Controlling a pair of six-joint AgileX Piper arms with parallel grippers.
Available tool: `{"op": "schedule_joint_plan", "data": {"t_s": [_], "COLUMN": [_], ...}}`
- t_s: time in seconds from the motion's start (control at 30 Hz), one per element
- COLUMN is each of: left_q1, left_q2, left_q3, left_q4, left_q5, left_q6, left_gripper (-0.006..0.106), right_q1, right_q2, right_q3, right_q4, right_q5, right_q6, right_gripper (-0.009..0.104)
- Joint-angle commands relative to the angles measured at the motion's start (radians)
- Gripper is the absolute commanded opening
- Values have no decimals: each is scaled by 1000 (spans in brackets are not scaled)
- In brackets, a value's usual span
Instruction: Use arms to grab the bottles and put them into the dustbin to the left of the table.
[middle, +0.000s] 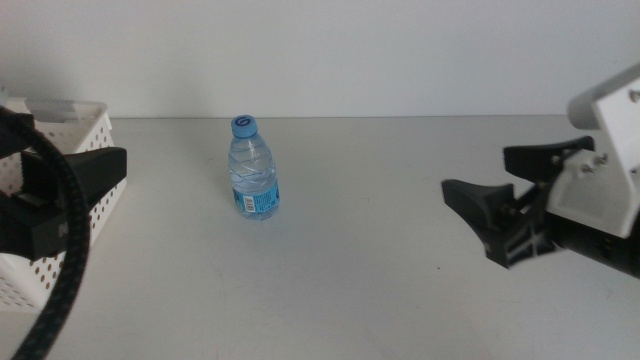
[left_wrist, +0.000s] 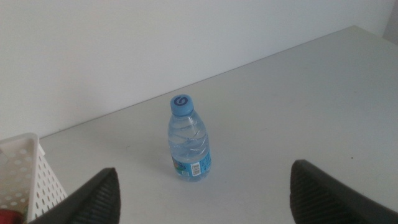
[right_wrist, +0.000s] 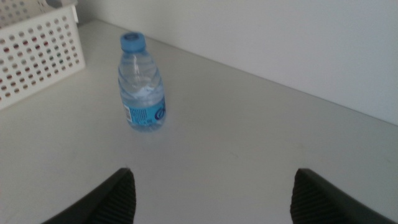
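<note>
A small clear water bottle (middle: 252, 170) with a blue cap stands upright on the grey table (middle: 360, 280), left of centre. It also shows in the left wrist view (left_wrist: 189, 144) and the right wrist view (right_wrist: 141, 84). The white perforated dustbin (middle: 62, 130) sits at the table's left edge. My left gripper (middle: 85, 195) hovers at the dustbin's near corner, jaws wide open (left_wrist: 205, 190), facing the bottle from a distance. Far to the bottle's right, my right gripper (middle: 478, 172) is also open and holds nothing (right_wrist: 212, 177).
A white wall runs behind the table's far edge. The dustbin's wall (left_wrist: 25, 177) shows a bit of red low inside; its holed side (right_wrist: 37, 50) also appears beyond the bottle in the right wrist view. Bare tabletop lies between bottle and right gripper.
</note>
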Motion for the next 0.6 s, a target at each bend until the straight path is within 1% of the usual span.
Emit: {"op": "schedule_joint_plan", "data": {"t_s": [0.0, 0.07, 0.1, 0.2, 0.3, 0.57], "left_q1": [-8, -8, -8, -8, -8, -8], "left_q2": [-1, -1, -1, -1, -1, -1], "left_q3": [-27, -27, -27, -27, -27, -27], "left_q4": [-1, -1, -1, -1, -1, -1], "left_q5": [-71, -71, -71, -71, -71, -71], "left_q6": [-15, -15, -15, -15, -15, -15], "left_gripper": [93, 93, 93, 93, 93, 93], "right_q1": [-7, -7, -8, -18, -39, -42], "right_q2": [-126, -210, -256, -377, -471, -522], "right_q3": [25, 60, 84, 154, 216, 243], "right_q4": [221, 312, 340, 368, 415, 494], "right_q5": [36, 53, 47, 43, 45, 40], "right_q6": [-269, -373, -391, -379, -377, -436], "right_gripper": [63, 63, 63, 61, 61, 61]}}
